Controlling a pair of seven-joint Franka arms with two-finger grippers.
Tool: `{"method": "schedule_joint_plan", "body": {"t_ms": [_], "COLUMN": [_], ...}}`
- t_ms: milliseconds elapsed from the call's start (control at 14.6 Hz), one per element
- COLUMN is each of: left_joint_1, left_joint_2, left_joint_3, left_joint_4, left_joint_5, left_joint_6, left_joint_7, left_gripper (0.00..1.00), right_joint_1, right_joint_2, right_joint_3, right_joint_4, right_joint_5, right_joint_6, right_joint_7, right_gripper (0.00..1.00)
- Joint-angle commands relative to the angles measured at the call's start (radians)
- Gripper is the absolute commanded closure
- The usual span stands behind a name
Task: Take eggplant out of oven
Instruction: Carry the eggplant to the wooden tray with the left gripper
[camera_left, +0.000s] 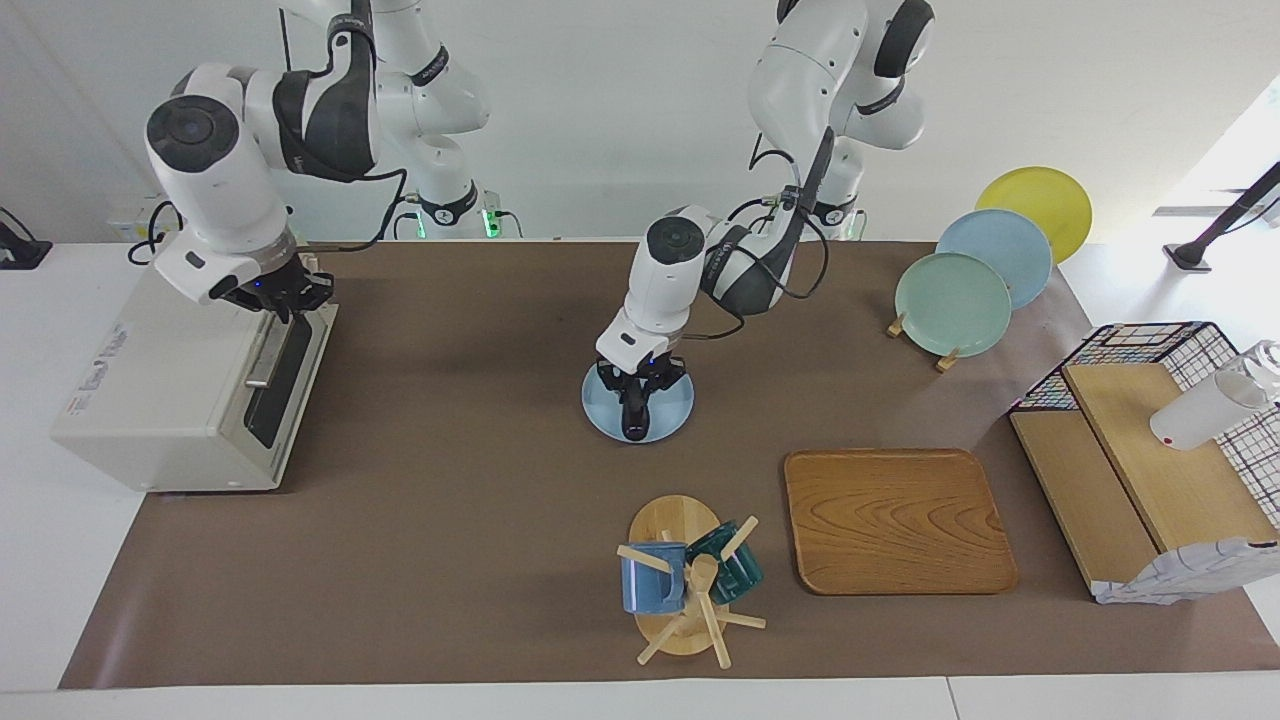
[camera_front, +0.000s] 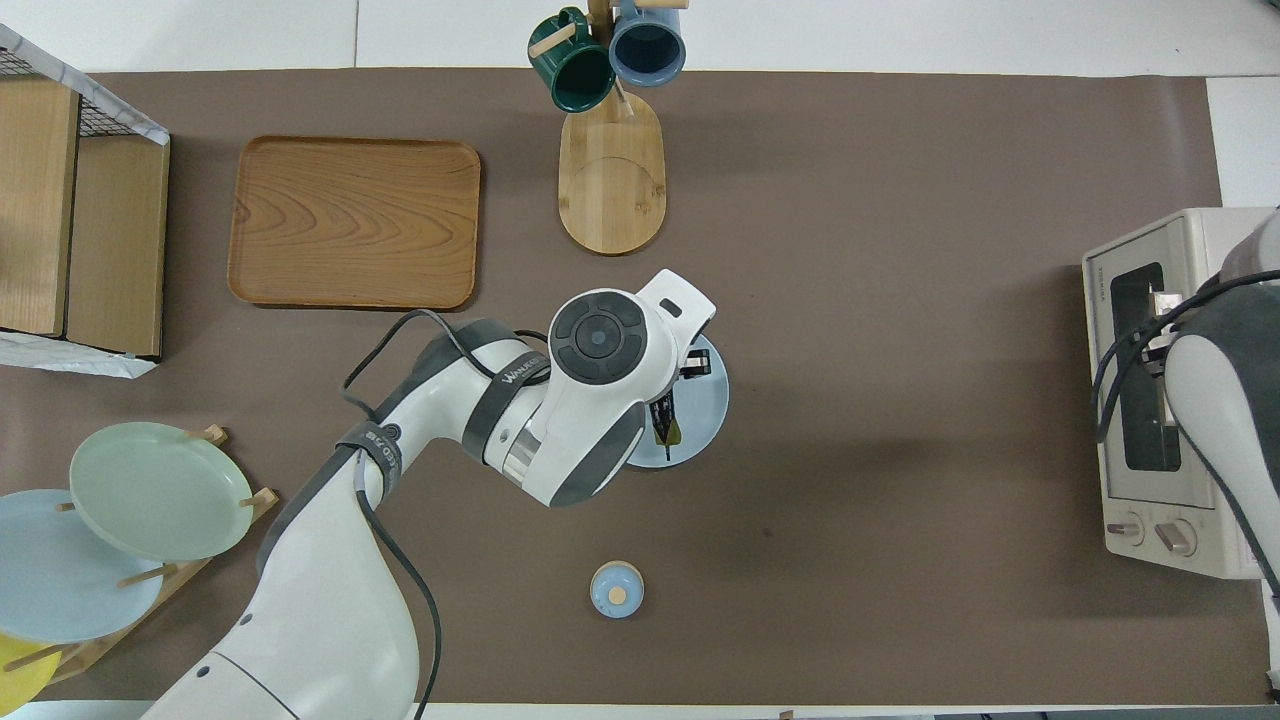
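The eggplant (camera_left: 636, 415) is out of the oven and rests on a small light blue plate (camera_left: 673, 405) mid-table; it also shows in the overhead view (camera_front: 665, 425) on the plate (camera_front: 708, 400). My left gripper (camera_left: 638, 392) is down over the plate, shut on the eggplant's upper end. The cream-white oven (camera_left: 160, 390) stands at the right arm's end of the table with its dark glass door (camera_front: 1135, 400) closed. My right gripper (camera_left: 283, 298) is at the top edge of the door, above the bar handle (camera_left: 265, 352).
A wooden tray (camera_left: 900, 520) and a mug tree (camera_left: 685, 585) with two mugs stand farther from the robots than the plate. A rack of plates (camera_left: 955, 300) and a wire basket with wooden shelves (camera_left: 1150, 450) are at the left arm's end. A small blue lid (camera_front: 616, 590) lies nearer the robots.
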Motion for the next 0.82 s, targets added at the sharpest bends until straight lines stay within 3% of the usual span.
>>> {"method": "schedule_joint_plan", "body": {"t_ms": [0,137,549,755], "left_joint_1": [0.110,0.203,0.531,0.568], "left_joint_2": [-0.098,-0.089,-0.031,0.107], "left_joint_3": [-0.001,0.006,0.007,0.009], "left_joint_4": [0.004,0.088,0.182,0.330], "left_joint_5": [-0.011,-0.007,0.027,0.050], "left_joint_6": [-0.120,-0.230,-0.243,-0.240], "left_joint_7": [0.043,0.139,0.525,0.539], "left_gripper": [1.00,1.00,1.00,1.00], "right_joint_1": [-0.004,-0.005,0.031,0.030], "right_joint_2": [0.002,-0.001,-0.012,-0.034], "right_joint_3": [0.008,0.006,-0.013,-0.017], "right_joint_4": [0.068,0.069,0.075,0.060], "right_joint_5": [0.054,0.144,0.174,0.173], "right_joint_6": [-0.040,-0.052,-0.074,-0.060], "right_joint_7": [-0.019,-0.016,0.010,0.016], "right_gripper": [0.59,0.00,0.00,0.00]}}
